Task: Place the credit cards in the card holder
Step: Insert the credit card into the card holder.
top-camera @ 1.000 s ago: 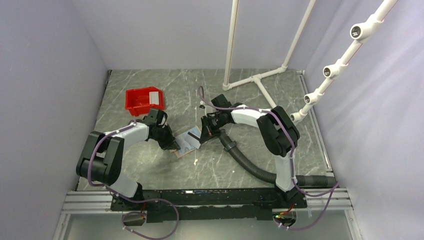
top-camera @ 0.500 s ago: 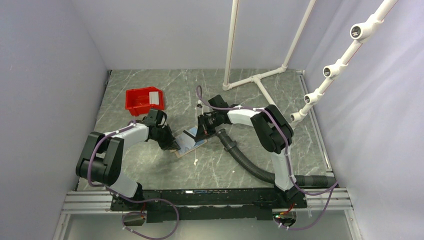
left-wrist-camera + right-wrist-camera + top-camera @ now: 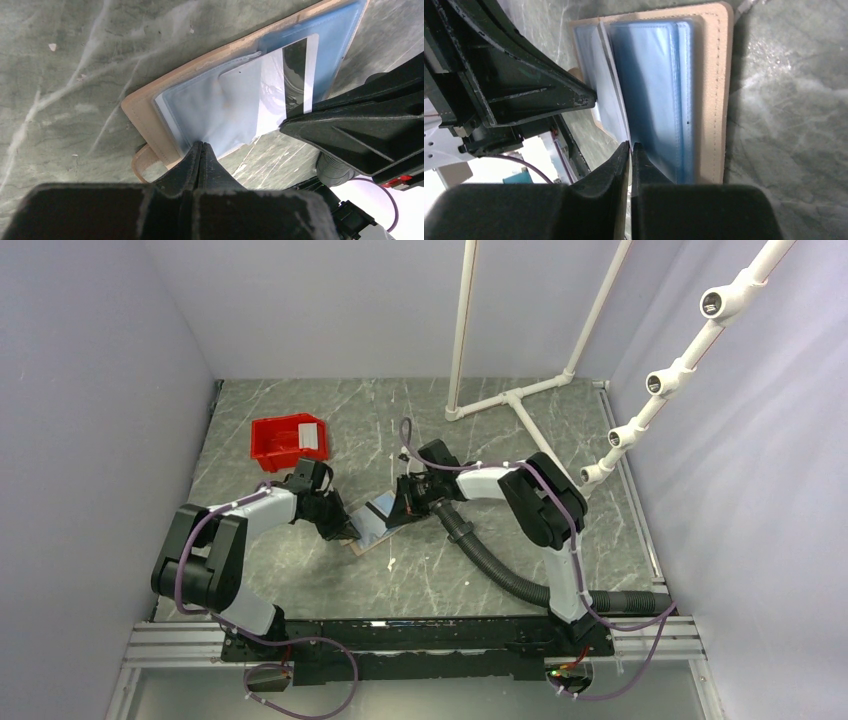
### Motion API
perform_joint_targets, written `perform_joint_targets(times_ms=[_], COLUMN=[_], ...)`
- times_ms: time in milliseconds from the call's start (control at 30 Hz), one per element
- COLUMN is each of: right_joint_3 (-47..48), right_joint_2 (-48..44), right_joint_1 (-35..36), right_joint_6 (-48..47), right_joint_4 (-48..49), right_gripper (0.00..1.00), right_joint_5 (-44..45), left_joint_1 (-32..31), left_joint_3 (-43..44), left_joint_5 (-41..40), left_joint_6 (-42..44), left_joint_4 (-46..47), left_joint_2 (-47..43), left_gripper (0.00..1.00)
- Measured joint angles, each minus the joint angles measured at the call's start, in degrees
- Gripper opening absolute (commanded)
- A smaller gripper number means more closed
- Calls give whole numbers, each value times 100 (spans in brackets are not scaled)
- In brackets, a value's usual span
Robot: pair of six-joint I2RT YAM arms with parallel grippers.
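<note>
— Where is the card holder (image 3: 145,116)?
— Lying open on the worktop (image 3: 60,75), between my two arms.
— And your left fingers (image 3: 187,165)?
— Pressed together, pinching the near edge of its clear sleeve (image 3: 200,105).
— The right fingers (image 3: 618,170)?
— Clamped on the whitish card (image 3: 272,85) with the black stripe. Part of it lies under the sleeve and the rest sticks out.

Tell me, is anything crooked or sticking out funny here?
Yes. A white card with a black stripe is only partway inside the clear pocket of the tan card holder, and the rest sticks out the side. The right fingers are pinching it, so it looks half-finished, not broken.
</note>
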Motion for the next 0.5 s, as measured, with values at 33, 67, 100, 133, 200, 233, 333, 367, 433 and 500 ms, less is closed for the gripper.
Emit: perform_joint_targets(times_ms=[33, 67, 100, 133, 200, 233, 333, 367, 433, 500], right_joint_3=[-63, -120, -175, -216, -188, -96, 219, 315, 398, 439], right_joint_2=[-24, -57, -98, -146, -240, -267, -267, -280, -291, -299], right_joint_1=[9, 22, 37, 57, 111, 138, 219, 234, 234, 225], right_joint_6=[107, 179, 205, 192, 22, -155, -673, -874, -1097, -1270], right_joint_4=[79, 140, 170, 175, 37, -129, -634, -804, -986, -1095], right_gripper=[17, 23, 28, 31, 32, 35, 38, 39, 40, 38], right_joint_5=[57, 122, 197, 267, 382, 455, 673, 739, 826, 831], left_joint_1=[0, 0, 0, 0, -4, -11, 0, 9, 20, 24], left_joint_3=[-2, -2, -2, -9, -24, -33, -33, -33, -33, -33], left_joint_5=[0, -2, -9, -35, -173, -282, -568, -645, -726, -761], left_joint_6=[-2, -7, -15, -35, -42, -39, -37, -35, -28, -20], left_joint_4=[0, 0, -7, -20, -129, -245, -584, -695, -791, -859], left_joint_2=[-7, -13, -28, -61, -166, -258, -573, -680, -734, -715], left_gripper=[0, 0, 0, 0, 3, 3, 2, 2, 0, 0])
